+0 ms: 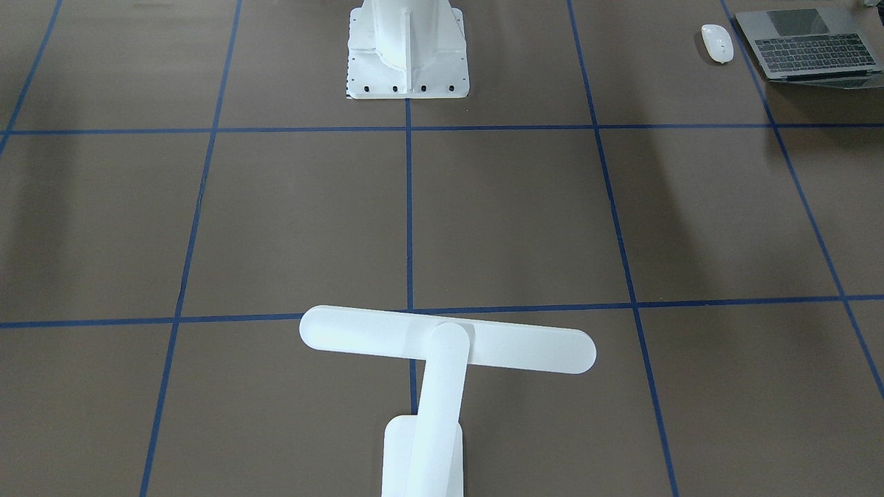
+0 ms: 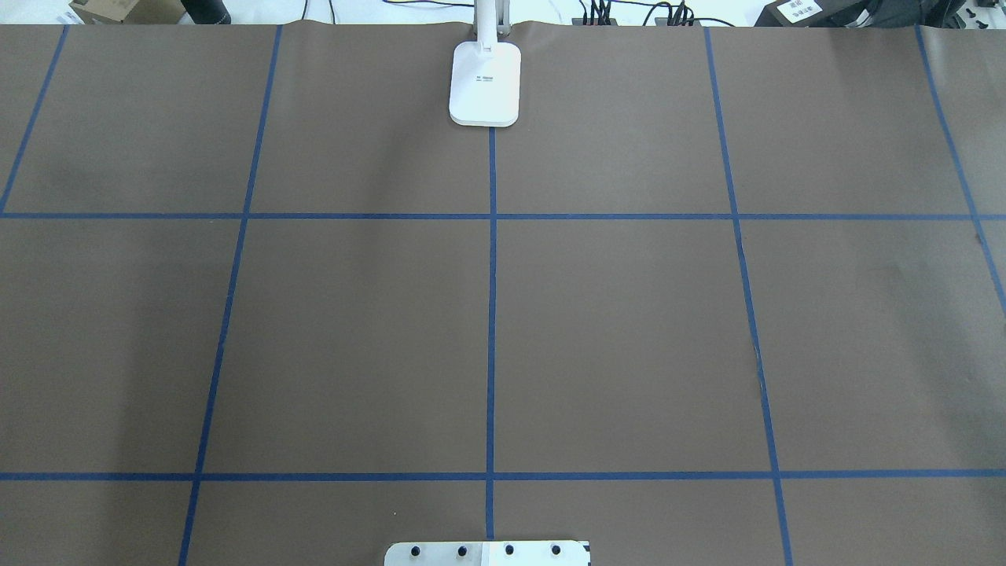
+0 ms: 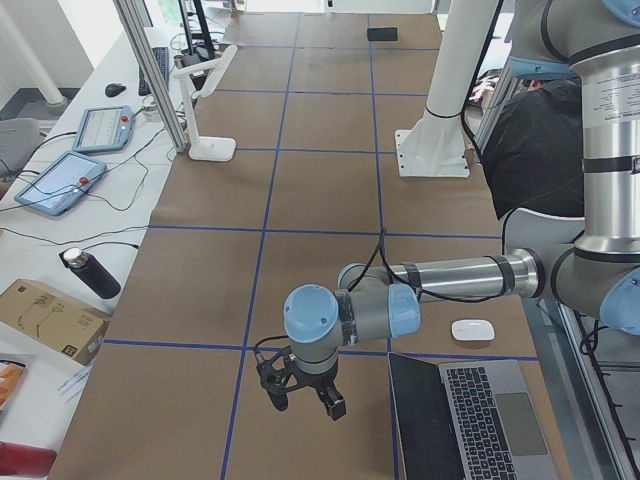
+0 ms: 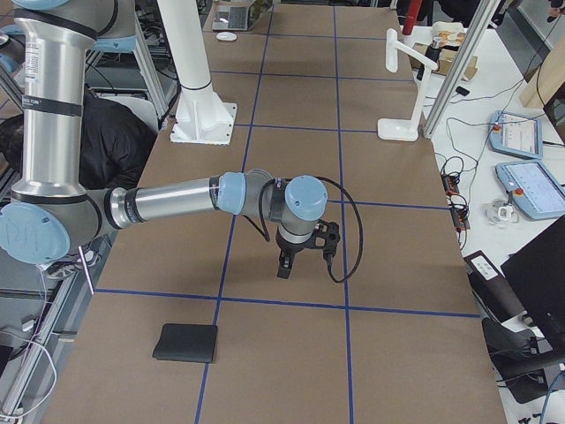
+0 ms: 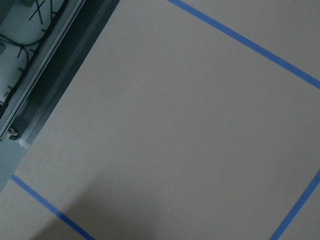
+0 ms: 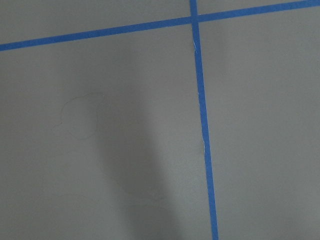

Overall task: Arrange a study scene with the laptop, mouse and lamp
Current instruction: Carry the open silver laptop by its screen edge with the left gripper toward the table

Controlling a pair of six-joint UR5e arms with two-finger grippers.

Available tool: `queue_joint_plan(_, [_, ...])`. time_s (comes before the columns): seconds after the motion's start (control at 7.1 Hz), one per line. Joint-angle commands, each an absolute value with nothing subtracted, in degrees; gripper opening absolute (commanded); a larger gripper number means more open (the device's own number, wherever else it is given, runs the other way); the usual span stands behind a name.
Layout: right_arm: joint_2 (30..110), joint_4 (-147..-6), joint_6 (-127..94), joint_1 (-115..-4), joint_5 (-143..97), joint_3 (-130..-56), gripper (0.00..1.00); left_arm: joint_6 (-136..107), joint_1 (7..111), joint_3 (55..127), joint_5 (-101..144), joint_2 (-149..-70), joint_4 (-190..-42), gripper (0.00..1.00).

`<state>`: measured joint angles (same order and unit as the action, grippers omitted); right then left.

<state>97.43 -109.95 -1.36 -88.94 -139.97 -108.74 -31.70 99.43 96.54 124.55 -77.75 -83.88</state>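
Both arms' jaws are open, and laptop (image 3: 478,412) lies at 3 o'clock from left gripper (image 3: 307,404), the nearer.

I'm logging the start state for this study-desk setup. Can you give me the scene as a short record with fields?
laptop: open, keyboard showing, at the end of the table on the robot's left
mouse: on the table beside the laptop, not touching it
lamp: upright at the edge opposite the robot, on the centre line
black mat: flat near the table's right end
left claw: over bare table near the laptop; open
right claw: over bare table; open
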Motion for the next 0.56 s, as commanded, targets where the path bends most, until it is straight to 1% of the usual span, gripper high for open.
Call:
queue_joint_plan(0.0, [97.5, -109.9, -1.2, -88.9, -140.4, -109.1, 1.0, -40.4, 99.4, 97.5, 122.5, -74.3, -83.3, 1.0])
queue_joint_plan(0.28, [97.6, -110.0, -1.1, -88.9, -140.6, -109.2, 1.0, -45.0, 99.1, 98.7, 120.9, -72.3, -81.7, 1.0])
queue_joint_plan(0.42, [97.7, -109.9, -0.7, -88.9, -140.8, -109.3, 1.0, -45.8, 99.0, 98.7, 121.2, -72.6, -79.0, 1.0])
